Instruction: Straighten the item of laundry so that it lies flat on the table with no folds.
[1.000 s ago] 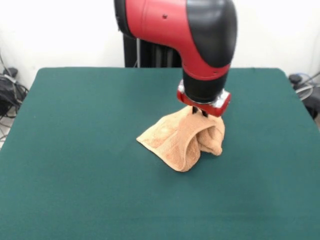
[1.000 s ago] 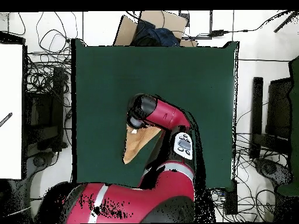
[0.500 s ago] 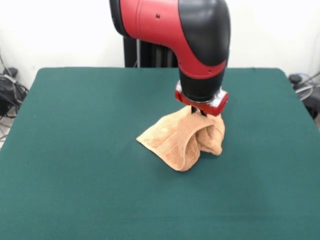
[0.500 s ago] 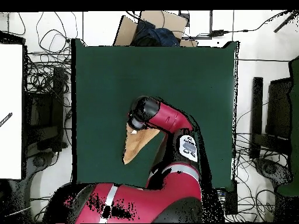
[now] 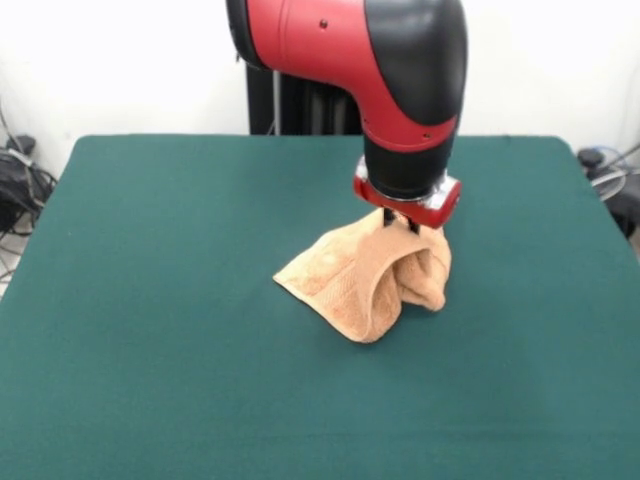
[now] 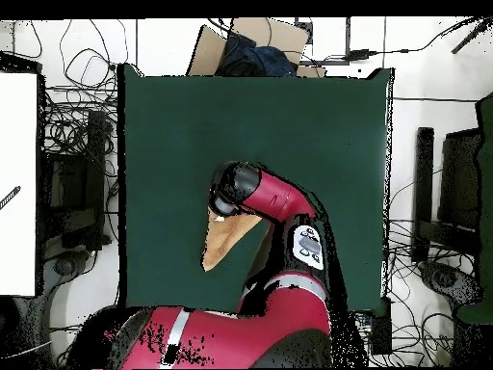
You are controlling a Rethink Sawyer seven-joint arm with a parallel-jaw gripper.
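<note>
The item of laundry, a peach-orange towel (image 5: 365,275), stands bunched in a tent shape right of the table's (image 5: 150,260) middle. Its top is drawn up to a peak and its lower edges rest on the green cloth, with a fold curling under at the right. My gripper (image 5: 404,224) sits at that peak, shut on the towel's top, with only the dark finger tips showing below the red wrist. In the overhead view the towel (image 6: 227,241) shows as an orange wedge on the table (image 6: 289,116), and the arm's head covers the gripper.
Cables and boxes lie on the floor around the table in the overhead view, with a cardboard box (image 6: 248,43) past the far edge. A white surface (image 6: 17,183) stands at the left. The arm's elbow (image 6: 303,241) hangs over the table's near part.
The arm's wrist has swayed a little to one side and back, and the elbow has turned. The towel keeps the same tented shape in the grip.
</note>
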